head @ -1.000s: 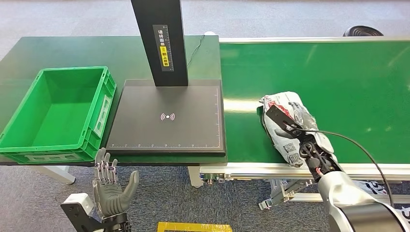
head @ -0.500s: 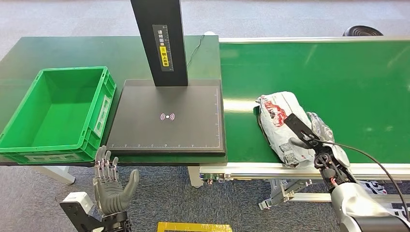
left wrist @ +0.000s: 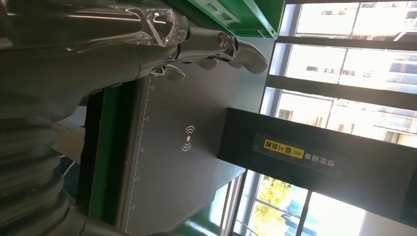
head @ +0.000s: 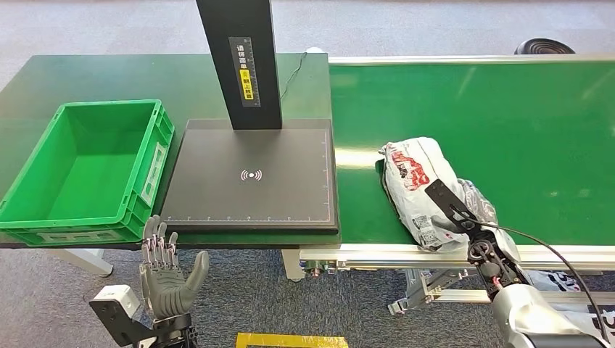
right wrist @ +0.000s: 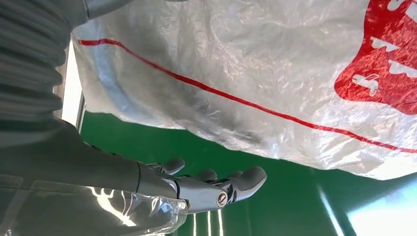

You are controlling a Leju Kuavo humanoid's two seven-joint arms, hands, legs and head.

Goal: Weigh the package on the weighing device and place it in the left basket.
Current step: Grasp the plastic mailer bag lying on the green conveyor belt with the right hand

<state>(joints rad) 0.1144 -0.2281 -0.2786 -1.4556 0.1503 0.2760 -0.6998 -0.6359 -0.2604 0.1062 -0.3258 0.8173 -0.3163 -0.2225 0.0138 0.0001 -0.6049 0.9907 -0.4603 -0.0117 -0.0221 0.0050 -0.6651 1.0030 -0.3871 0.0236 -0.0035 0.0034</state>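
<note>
**A:** So what's different from a second ago?

**B:** The right hand (head: 475, 217) has slid back toward the near edge of the belt (head: 508, 116), and the package (head: 417, 174) has shifted a little toward the scale (head: 250, 181). It lies on the belt, well apart from the scale's plate.

**A:** Is the hand holding it?

**B:** Not that I can see. In the right wrist view the fingers (right wrist: 216, 184) are stretched out and apart, lying alongside the plastic wrapping with green belt between them. Whether they touch the package on its far side, I cannot tell. I'd judge the grasp isn't made yet, so weighing hasn't begun.

**A:** And the other hand?

**B:** The left hand (head: 168, 279) hangs below the table (head: 87, 76) edge, palm up, fingers spread, holding nothing. It hasn't moved.

**A:** What about the containers?

**B:** One green basket (head: 156, 141) sits just beside the scale, on its left. Nothing is in it. The scale's plate carries nothing either.
</note>
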